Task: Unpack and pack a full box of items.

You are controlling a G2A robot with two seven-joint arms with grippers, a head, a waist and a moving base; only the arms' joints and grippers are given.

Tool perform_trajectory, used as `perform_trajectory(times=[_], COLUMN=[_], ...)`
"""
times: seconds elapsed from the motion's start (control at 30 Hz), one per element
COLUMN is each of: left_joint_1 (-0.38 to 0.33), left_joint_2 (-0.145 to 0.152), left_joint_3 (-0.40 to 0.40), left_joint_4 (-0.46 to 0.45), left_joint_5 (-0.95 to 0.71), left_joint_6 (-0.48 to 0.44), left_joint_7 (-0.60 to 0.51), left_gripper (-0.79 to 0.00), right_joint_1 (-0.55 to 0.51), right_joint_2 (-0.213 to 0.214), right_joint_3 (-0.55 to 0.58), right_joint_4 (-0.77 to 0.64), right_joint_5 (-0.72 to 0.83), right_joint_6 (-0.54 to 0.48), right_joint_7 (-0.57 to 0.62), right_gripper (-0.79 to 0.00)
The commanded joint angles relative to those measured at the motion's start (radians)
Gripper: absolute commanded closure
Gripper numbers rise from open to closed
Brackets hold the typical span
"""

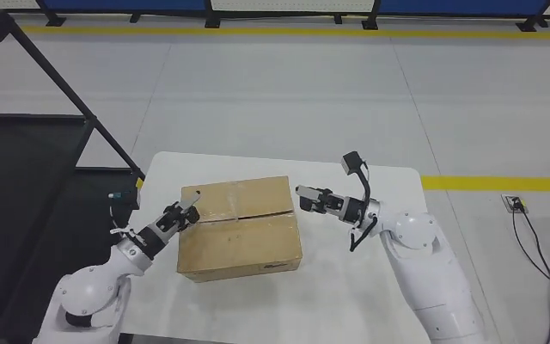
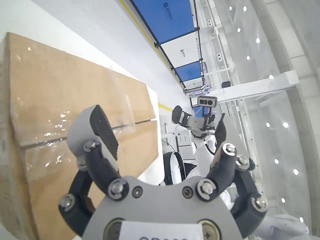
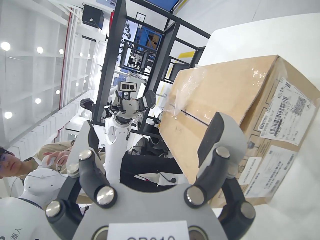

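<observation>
The left tool (image 1: 190,209) (image 2: 160,128) was seen spread, with nothing gripped, held just beside the left end of the cardboard box (image 1: 239,228) (image 2: 62,88) (image 3: 220,93), level with its top edge. The right tool (image 1: 304,198) (image 3: 152,131) was likewise spread and held nothing, just beside the right end near the far corner. Whether either tool touched the cardboard could not be told.

The box was set on the white worktop (image 1: 344,284), with its flaps closed and a seam run along its top from end to end. Clear tape (image 2: 120,116) (image 3: 185,93) was seen crinkled over the left part of the seam. White printed labels (image 3: 282,108) were stuck on one side of the box, close to the right tool.

The box was placed directly between the tools, so that each was seen over its top from the other's wrist view. A black metal frame (image 1: 51,77) was stood on the floor beside the worktop's left edge, and a yellow line (image 1: 481,182) was marked on the floor off its right edge.
</observation>
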Motion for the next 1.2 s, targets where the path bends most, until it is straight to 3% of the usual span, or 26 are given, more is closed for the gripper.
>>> perform_trajectory(times=[0.0, 0.27, 0.63, 0.87, 1.07, 1.17], left_joint_1=[-0.049, -0.158, -0.278, -0.275, -0.219, -0.185], left_joint_2=[-0.003, -0.02, -0.05, -0.061, -0.062, -0.06], left_joint_3=[0.05, 0.165, 0.276, 0.308, 0.312, 0.308], left_joint_4=[0.037, 0.147, 0.29, 0.264, 0.184, 0.143], left_joint_5=[0.01, -0.02, -0.093, -0.118, -0.065, -0.063], left_joint_6=[0.05, 0.105, 0.097, 0.051, 0.022, -0.004], left_joint_7=[-0.011, 0.055, 0.155, 0.211, 0.291, 0.273], left_gripper=[-0.785, -0.785, -0.785, -0.785, -0.785, -0.785], right_joint_1=[0.002, 0.018, 0.035, 0.028, 0.024, 0.026], right_joint_2=[0.004, 0.018, 0.034, 0.046, 0.053, 0.056], right_joint_3=[0.006, 0.028, 0.032, 0.038, 0.034, 0.031], right_joint_4=[0.013, 0.067, 0.107, 0.104, 0.102, 0.106], right_joint_5=[0.006, 0.037, 0.061, 0.068, 0.075, 0.08], right_joint_6=[-0.005, -0.024, -0.042, -0.047, -0.049, -0.05], right_joint_7=[0.006, 0.034, 0.052, 0.055, 0.058, 0.059], right_gripper=[-0.785, -0.785, -0.785, -0.785, -0.785, -0.785])
